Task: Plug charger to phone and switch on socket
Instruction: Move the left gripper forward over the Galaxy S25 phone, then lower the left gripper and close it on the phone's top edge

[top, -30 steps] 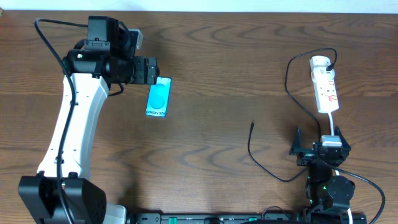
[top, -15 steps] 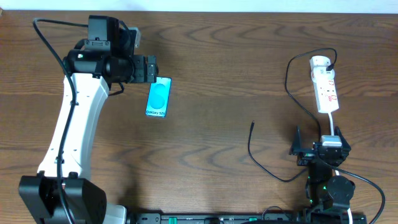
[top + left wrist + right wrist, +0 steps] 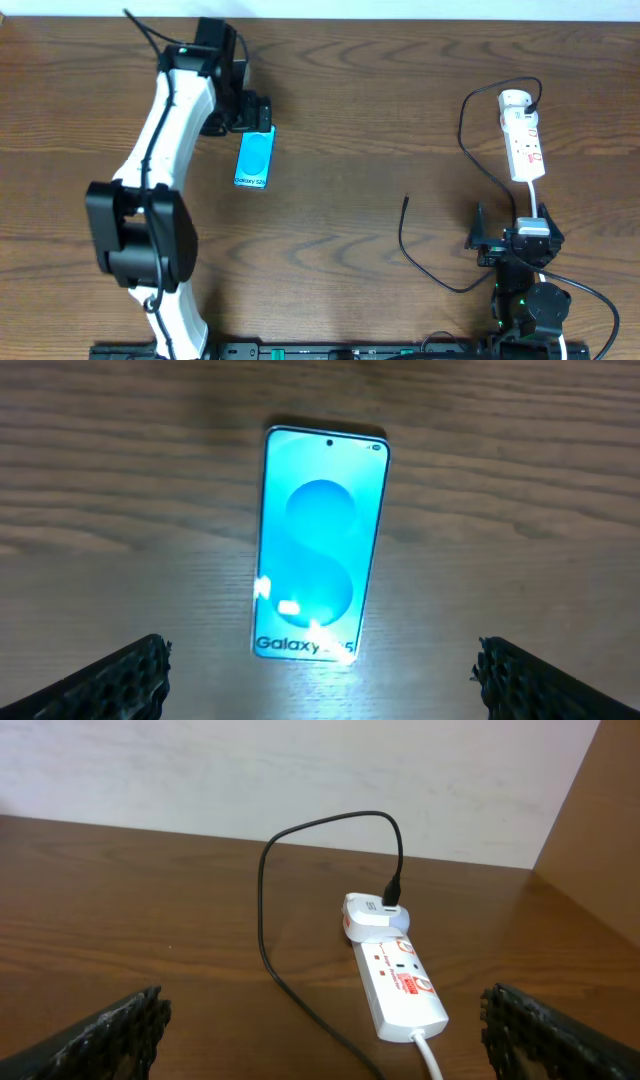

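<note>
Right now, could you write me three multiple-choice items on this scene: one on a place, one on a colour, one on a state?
1. Where on the table does the phone lie?
A. in the right half
B. in the left half, by the left gripper
C. at the near edge

2. What colour is the socket?
A. white with red marks
B. black
C. teal

3. The plug tip of the charger is:
A. in the phone
B. held between fingers
C. loose on the table

Answers:
1 B: the overhead view shows the phone on the left, at the open left gripper.
2 A: the right wrist view shows a white body with red marks.
3 C: the tip lies on bare wood, well apart from the phone.
</note>
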